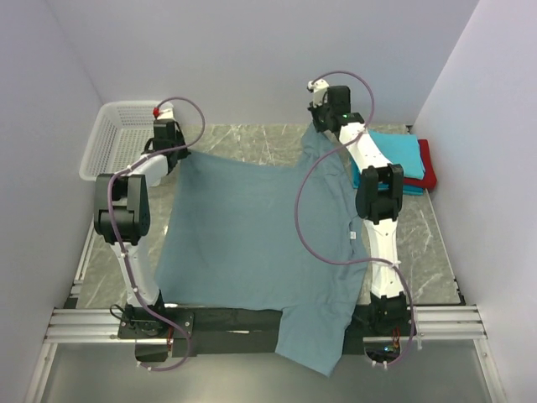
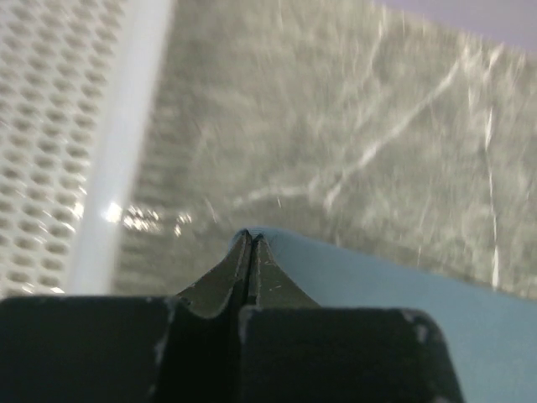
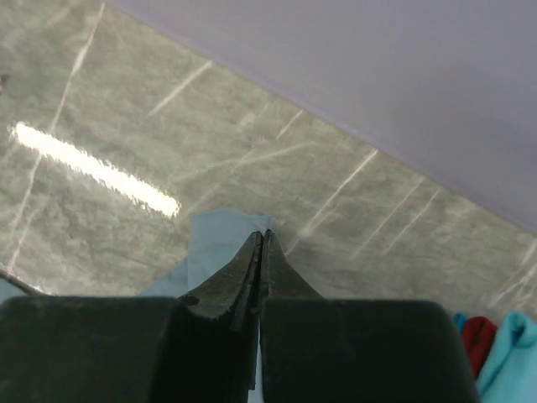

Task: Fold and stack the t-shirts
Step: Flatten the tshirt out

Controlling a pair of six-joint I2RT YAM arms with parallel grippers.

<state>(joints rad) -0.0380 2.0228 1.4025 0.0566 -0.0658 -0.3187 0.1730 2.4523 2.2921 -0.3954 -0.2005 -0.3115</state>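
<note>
A large dusty grey-blue t-shirt (image 1: 252, 227) lies spread over the table, and its near end hangs over the front edge. At the shirt's far left corner my left gripper (image 1: 178, 149) is shut on the cloth. The left wrist view shows its jaws pressed together at the tip (image 2: 250, 237), with the shirt's edge (image 2: 403, 285) pinched in them. My right gripper (image 1: 321, 128) is shut on the far right corner, and the cloth (image 3: 220, 239) sticks out past its closed tips (image 3: 263, 235). Folded turquoise (image 1: 390, 151) and red (image 1: 427, 164) t-shirts lie stacked at the back right.
A white mesh basket (image 1: 113, 138) stands at the back left, right beside my left gripper, and its rim (image 2: 126, 143) fills the left of the wrist view. Walls enclose the table on three sides. The folded stack (image 3: 503, 353) lies just right of my right gripper.
</note>
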